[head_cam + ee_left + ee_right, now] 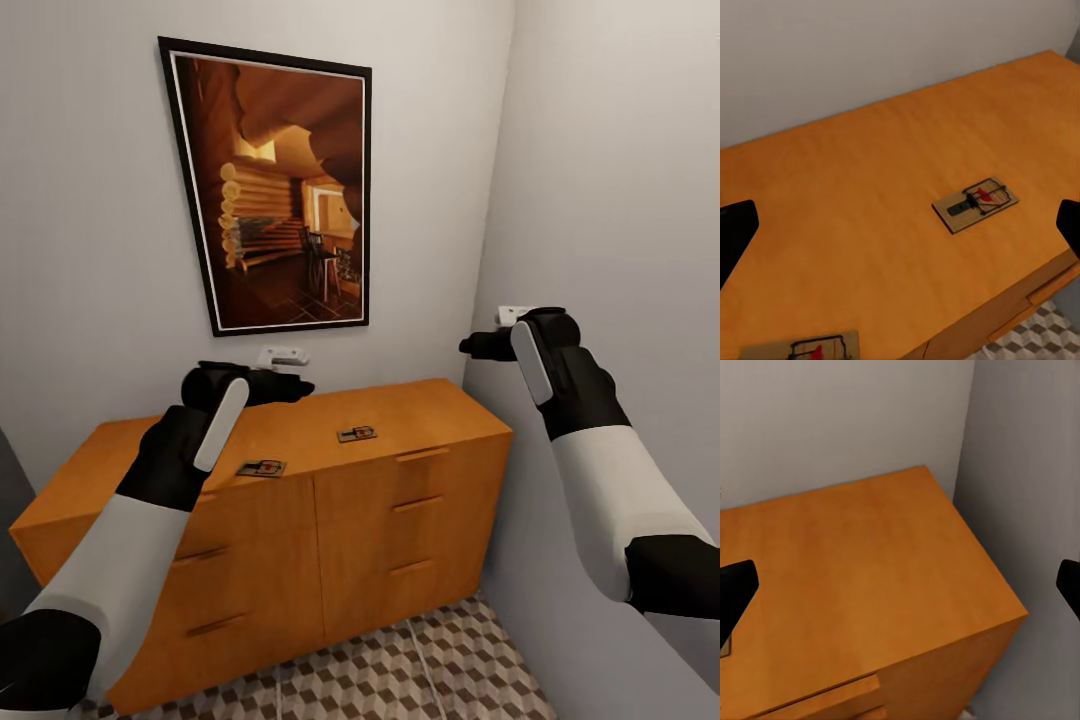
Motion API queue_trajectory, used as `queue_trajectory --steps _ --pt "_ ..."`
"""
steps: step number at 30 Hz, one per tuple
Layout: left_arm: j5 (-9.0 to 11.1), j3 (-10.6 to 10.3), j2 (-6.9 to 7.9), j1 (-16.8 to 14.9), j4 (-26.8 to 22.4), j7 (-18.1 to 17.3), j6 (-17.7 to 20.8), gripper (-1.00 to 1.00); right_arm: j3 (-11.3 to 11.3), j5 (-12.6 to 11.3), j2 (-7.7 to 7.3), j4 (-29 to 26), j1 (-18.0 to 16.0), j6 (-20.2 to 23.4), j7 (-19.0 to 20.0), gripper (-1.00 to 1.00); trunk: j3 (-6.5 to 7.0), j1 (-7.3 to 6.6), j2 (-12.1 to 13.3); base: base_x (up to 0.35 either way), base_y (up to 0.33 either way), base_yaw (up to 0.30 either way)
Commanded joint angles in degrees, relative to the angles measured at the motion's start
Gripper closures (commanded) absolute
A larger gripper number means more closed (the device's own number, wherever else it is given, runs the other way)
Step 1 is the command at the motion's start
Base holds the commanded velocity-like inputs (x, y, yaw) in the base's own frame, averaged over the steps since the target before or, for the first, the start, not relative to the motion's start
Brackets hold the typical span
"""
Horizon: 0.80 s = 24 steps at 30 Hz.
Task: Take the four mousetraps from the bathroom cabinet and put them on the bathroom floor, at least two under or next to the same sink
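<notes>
The low orange-brown cabinet [430, 410] stands against the wall in a corner. Two mousetraps lie on its flat top: one near the middle [357, 434] and one nearer the front edge [262, 467]. The left wrist view shows the middle mousetrap [975, 204] and part of the front one [802, 349]. My left gripper [298, 388] hovers above the cabinet top, behind the front trap, open and empty [900, 232]. My right gripper [470, 346] hangs open above the cabinet's right end [900, 585], holding nothing. A strip of cube-patterned floor [400, 670] lies before the cabinet.
A dark-framed picture [275, 185] hangs on the wall above the cabinet. White parts sit on my left and right grippers. The right wall closes in tight beside the cabinet's end. Slim bar handles [417, 502] run across the front panels.
</notes>
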Motion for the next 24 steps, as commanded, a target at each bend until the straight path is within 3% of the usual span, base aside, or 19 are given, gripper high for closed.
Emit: queue_trajectory --steps 1,9,24 --pt "0.63 -0.15 0.2 -0.06 -0.09 0.59 0.16 -1.0 0.19 -0.6 -0.01 -0.03 -0.05 0.16 -0.58 -1.0 -0.07 0.0 -0.04 0.0 0.0 -0.001" --pt "0.69 -0.18 0.63 -0.06 -0.22 0.56 0.16 -1.0 0.26 -0.55 0.61 -0.02 -0.05 0.16 -0.72 -1.0 -0.07 0.0 -0.04 0.0 0.0 0.0" --pt "0.77 -0.14 1.59 -0.06 1.25 0.56 0.16 -1.0 2.43 -0.5 0.96 -0.24 -0.05 0.16 -0.79 -1.0 -0.07 0.0 -0.04 0.0 0.0 0.0"
